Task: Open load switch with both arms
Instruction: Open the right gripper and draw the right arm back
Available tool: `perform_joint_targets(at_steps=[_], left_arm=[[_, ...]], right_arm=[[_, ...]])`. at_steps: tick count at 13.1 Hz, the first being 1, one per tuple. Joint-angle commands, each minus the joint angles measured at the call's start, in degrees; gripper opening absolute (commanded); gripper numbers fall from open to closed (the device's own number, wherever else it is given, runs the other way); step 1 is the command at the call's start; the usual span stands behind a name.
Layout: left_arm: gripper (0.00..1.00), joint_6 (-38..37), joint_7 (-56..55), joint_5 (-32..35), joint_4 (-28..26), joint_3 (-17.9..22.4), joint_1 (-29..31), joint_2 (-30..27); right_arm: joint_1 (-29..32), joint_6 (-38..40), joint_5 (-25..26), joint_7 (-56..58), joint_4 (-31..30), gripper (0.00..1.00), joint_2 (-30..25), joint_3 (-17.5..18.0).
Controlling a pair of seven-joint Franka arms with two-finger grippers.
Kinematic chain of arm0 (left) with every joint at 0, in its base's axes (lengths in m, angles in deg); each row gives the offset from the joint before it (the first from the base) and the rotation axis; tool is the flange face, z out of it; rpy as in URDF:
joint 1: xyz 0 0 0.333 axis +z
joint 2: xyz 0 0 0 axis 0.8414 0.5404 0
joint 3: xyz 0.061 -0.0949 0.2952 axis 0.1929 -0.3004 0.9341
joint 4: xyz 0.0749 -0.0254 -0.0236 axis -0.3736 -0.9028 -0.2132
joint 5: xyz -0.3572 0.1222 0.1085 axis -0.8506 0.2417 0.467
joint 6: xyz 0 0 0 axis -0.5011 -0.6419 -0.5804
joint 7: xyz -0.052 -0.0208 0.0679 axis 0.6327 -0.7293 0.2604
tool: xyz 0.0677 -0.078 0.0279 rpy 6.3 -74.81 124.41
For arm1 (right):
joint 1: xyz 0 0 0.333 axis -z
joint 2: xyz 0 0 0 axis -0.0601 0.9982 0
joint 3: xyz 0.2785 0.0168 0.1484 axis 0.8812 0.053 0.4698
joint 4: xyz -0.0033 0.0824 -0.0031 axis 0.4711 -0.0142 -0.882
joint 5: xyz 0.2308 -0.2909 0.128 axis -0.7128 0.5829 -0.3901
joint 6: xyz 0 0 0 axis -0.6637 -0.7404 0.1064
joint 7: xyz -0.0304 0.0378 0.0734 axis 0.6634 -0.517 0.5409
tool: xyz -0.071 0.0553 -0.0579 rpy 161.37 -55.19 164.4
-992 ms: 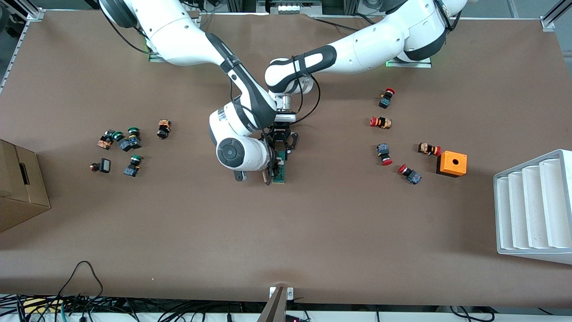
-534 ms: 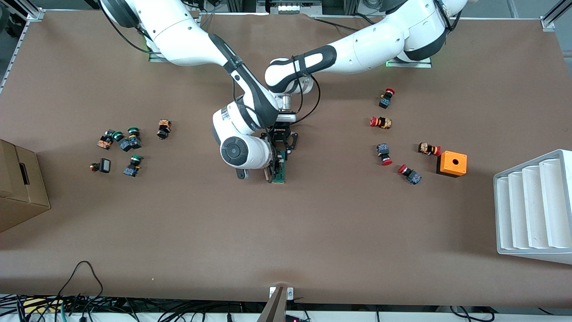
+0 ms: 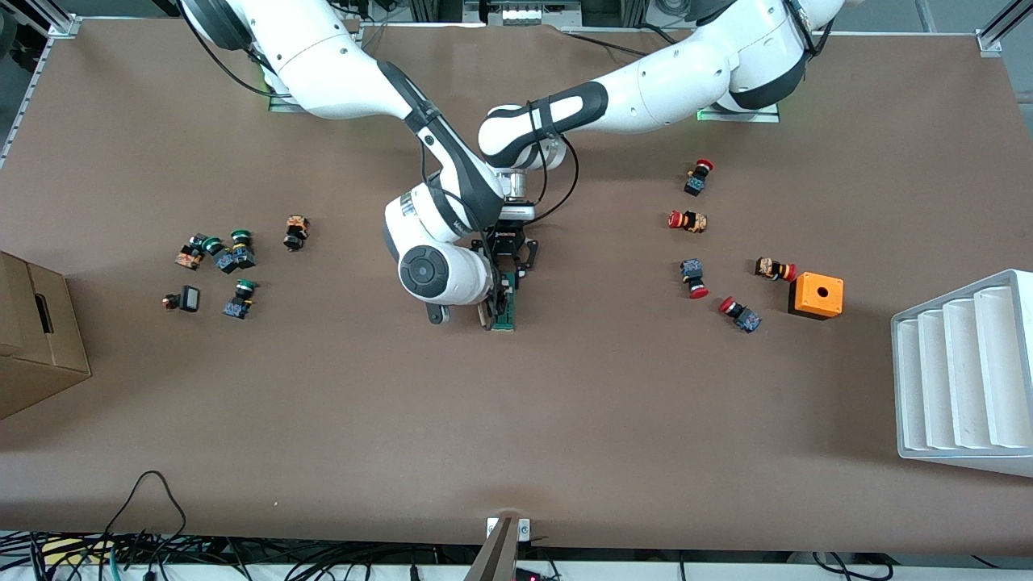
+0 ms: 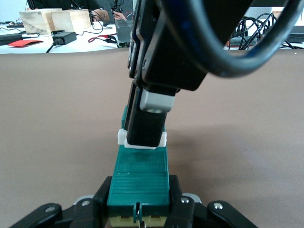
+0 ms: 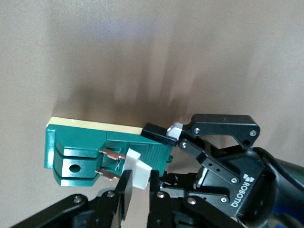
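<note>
The load switch (image 3: 508, 312), a slim dark-green block, lies on the brown table near its middle. My left gripper (image 3: 507, 273) is shut on the green body (image 4: 138, 171) at the end nearer the robots' bases. My right gripper (image 5: 140, 189) is shut on the switch's white end piece (image 5: 137, 172), which sticks out from the body (image 5: 76, 142) beside two copper blades. In the front view the right gripper (image 3: 491, 311) sits beside the switch, half hidden under its own wrist. The left gripper (image 5: 164, 137) also shows in the right wrist view, clamping the body's end.
Several red-capped push buttons (image 3: 688, 220) and an orange cube (image 3: 815, 295) lie toward the left arm's end, next to a white ribbed tray (image 3: 960, 371). Green-capped buttons (image 3: 227, 258) and a cardboard box (image 3: 36, 339) are at the right arm's end.
The right arm's wrist has shifted slightly toward the left arm's end and then held still. Both grips and the switch look unchanged.
</note>
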Motion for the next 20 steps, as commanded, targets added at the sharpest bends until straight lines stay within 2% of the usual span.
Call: perform_joint_targets(at_steps=[1, 7, 12, 14, 15, 17, 20], left_arm=[[0.14, 3.94, 0.66, 1.46, 5.24, 1.29, -1.22, 2.52], [0.14, 3.94, 0.75, 1.46, 5.24, 1.37, -1.22, 2.52], [0.14, 3.94, 0.75, 1.46, 5.24, 1.37, -1.22, 2.52], [0.14, 3.94, 0.75, 1.46, 5.24, 1.38, -1.22, 2.52], [0.14, 3.94, 0.75, 1.46, 5.24, 1.38, -1.22, 2.52], [0.14, 3.94, 0.75, 1.46, 5.24, 1.38, -1.22, 2.52], [0.14, 3.94, 0.75, 1.46, 5.24, 1.38, -1.13, 2.52]], right_arm=[[0.00, -2.10, 1.16, 0.48, -2.44, 0.22, -0.94, 0.42], [-0.27, -5.52, 3.01, 0.40, -6.04, 0.22, -0.94, 1.21], [0.17, -4.92, 2.48, 0.22, -5.25, 0.22, -1.72, 1.12], [1.05, -3.08, 2.22, 0.22, -3.59, 0.38, -2.43, 1.12], [1.14, -1.41, 2.22, 0.22, -2.63, 0.63, -2.87, 1.12], [2.54, 0.36, 2.22, 0.39, -2.00, 0.82, -4.36, 1.03], [5.61, 2.45, 2.74, 6.34, -2.26, 0.92, -8.13, 1.03]])
